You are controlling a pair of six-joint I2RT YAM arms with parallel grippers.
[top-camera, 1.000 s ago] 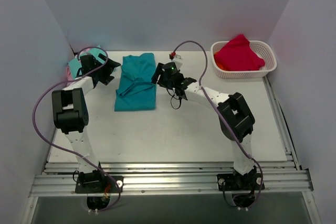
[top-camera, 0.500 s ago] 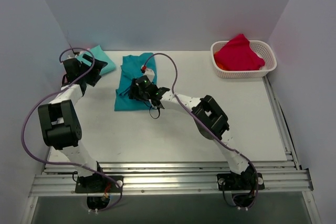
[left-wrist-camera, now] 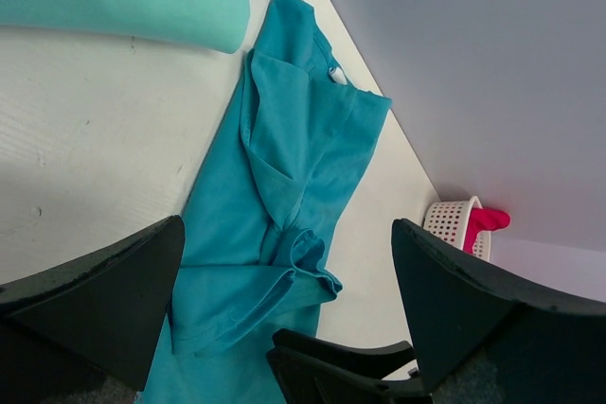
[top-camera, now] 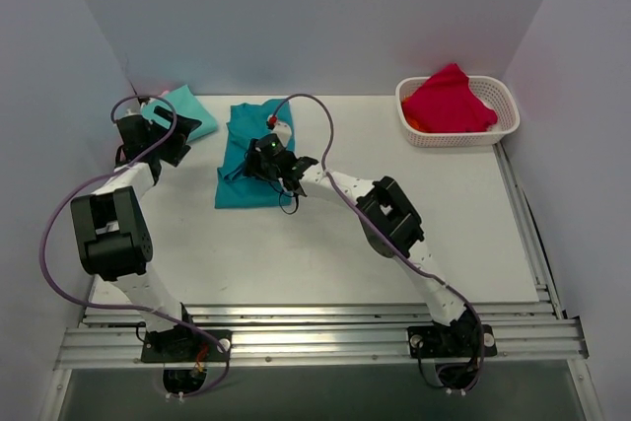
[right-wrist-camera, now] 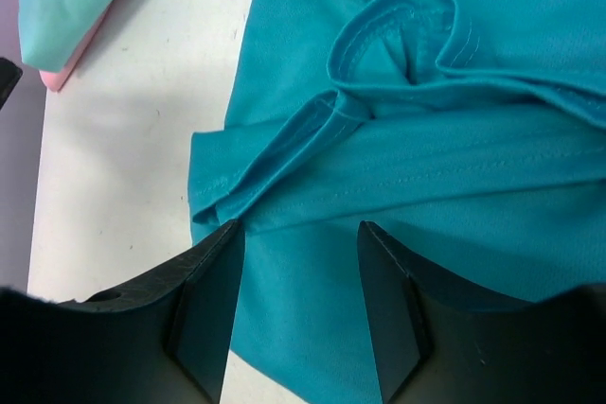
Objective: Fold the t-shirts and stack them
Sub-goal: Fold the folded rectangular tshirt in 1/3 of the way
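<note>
A white bench (top-camera: 325,253) is boxed in by pale walls on three sides. The left fingers (top-camera: 158,140) are spread as wide as they go and hold nothing. They are in the far left corner, with the side wall close beside them. Just behind them lies a folded mint-green t-shirt (top-camera: 185,110), with a sliver of pink cloth (right-wrist-camera: 59,71) showing under it. Ahead of these fingers, across a strip of bare bench, lies the teal t-shirt (top-camera: 245,189).

The right fingers (top-camera: 258,162) are over the middle of the teal t-shirt. They are partly apart, with flat teal cloth showing between the tips and nothing clamped. Just beyond the tips a bunched sleeve (right-wrist-camera: 398,35) rises in a rumpled ridge. The shirt's side edge ends beside one tip, with bare bench past it.

The teal t-shirt is folded into a long narrow strip. Its long axis runs near to far. The neck end, with a small white label (left-wrist-camera: 336,74), points at the back wall beyond the right fingers, and the hem end lies on their near side.

Open bench stretches on the near side of both pairs of fingers and away to the right. It reaches a white basket (top-camera: 508,120) of red cloth (top-camera: 449,104) in the far right corner, well apart from the right fingers.
</note>
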